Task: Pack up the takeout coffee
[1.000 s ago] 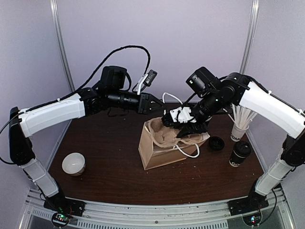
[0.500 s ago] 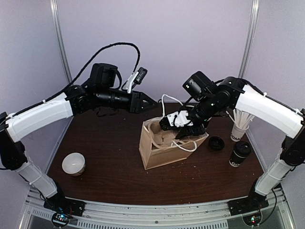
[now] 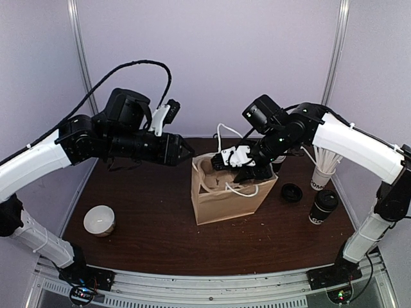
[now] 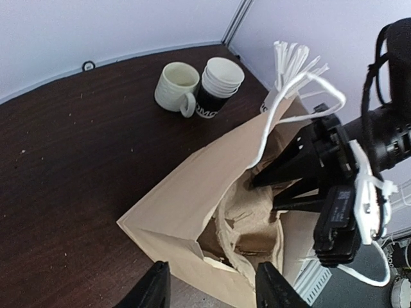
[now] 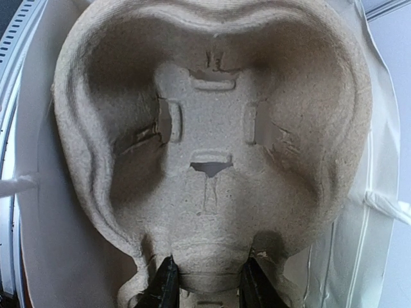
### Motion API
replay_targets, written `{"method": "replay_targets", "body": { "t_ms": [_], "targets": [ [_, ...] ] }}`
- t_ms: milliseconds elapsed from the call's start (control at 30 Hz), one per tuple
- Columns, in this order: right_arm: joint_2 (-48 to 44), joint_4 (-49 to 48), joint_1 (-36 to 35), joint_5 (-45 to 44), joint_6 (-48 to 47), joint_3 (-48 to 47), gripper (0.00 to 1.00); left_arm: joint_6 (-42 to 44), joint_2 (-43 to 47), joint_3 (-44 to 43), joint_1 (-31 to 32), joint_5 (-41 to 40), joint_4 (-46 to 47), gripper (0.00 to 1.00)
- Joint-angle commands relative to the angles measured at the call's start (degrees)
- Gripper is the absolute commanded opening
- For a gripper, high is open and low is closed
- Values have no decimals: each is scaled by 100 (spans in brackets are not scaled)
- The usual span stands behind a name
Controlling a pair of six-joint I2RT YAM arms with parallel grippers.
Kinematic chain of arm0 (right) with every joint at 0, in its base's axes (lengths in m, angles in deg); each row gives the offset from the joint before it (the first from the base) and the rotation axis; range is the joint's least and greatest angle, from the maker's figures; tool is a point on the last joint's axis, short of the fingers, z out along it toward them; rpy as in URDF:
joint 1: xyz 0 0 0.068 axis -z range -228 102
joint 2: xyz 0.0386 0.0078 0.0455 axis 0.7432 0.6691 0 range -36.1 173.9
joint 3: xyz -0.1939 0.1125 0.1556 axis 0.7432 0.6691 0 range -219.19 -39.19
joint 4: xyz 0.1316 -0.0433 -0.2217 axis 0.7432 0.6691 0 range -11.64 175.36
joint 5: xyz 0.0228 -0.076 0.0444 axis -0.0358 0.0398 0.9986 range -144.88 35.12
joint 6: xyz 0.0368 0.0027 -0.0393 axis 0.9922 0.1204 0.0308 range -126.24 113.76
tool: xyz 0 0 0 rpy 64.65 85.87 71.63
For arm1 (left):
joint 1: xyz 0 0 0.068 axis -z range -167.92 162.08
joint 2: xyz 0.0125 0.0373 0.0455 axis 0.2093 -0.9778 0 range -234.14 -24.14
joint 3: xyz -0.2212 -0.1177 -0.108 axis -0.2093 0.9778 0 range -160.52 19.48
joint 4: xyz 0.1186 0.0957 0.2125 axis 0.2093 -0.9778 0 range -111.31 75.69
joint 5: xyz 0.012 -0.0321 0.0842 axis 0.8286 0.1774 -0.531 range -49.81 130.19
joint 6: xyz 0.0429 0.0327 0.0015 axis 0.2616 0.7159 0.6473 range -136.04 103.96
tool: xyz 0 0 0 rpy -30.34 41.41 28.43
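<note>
The takeout coffee (image 3: 323, 206), a paper cup with a black band and black lid, stands on the table at the right, touched by neither gripper. A brown paper bag (image 3: 225, 199) stands upright in the middle. My right gripper (image 3: 241, 168) reaches into its mouth and is shut on a grey pulp cup carrier (image 5: 212, 128); its fingers (image 5: 166, 282) pinch the carrier's narrow middle bridge. My left gripper (image 3: 188, 151) hangs left of the bag, open and holding nothing. In the left wrist view the bag (image 4: 192, 199) lies beyond the gripper (image 4: 212, 289).
A loose black lid (image 3: 292, 192) and a paper cup of white sticks (image 3: 323, 168) sit near the coffee. A white bowl-like cup (image 3: 99, 220) stands front left. A white handled mug (image 4: 176, 90) and stacked open paper cups (image 4: 218, 86) stand near the back corner.
My left gripper has drawn back to the left, away from the bag, and its jaws have spread. The bag has stayed upright. The right gripper shifted slightly left with the carrier.
</note>
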State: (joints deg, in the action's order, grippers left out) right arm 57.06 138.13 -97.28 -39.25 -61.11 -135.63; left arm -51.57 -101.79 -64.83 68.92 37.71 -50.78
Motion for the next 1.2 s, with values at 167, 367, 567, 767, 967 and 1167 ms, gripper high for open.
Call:
{"method": "replay_targets", "body": {
  "t_ms": [167,367,567,767,967,1167],
  "targets": [
    [14,6,-27,-206,135,-147,22,-687,-237,-185,242,-1011,-558,45],
    [-40,-18,-46,-227,164,-135,22,-666,-301,-186,244,-990,-254,43],
    [-83,-52,-63,-231,171,-72,22,-658,-559,-338,238,-896,-206,43],
    [-112,-61,-97,-234,172,-51,22,-628,-812,-535,193,-1008,-383,43],
    [-121,-67,-100,-389,171,-32,22,-685,-986,-805,144,-1023,-906,43],
    [-125,19,-100,-525,158,-73,22,-414,-1293,-1389,72,-877,-2001,42]
  ]
}}
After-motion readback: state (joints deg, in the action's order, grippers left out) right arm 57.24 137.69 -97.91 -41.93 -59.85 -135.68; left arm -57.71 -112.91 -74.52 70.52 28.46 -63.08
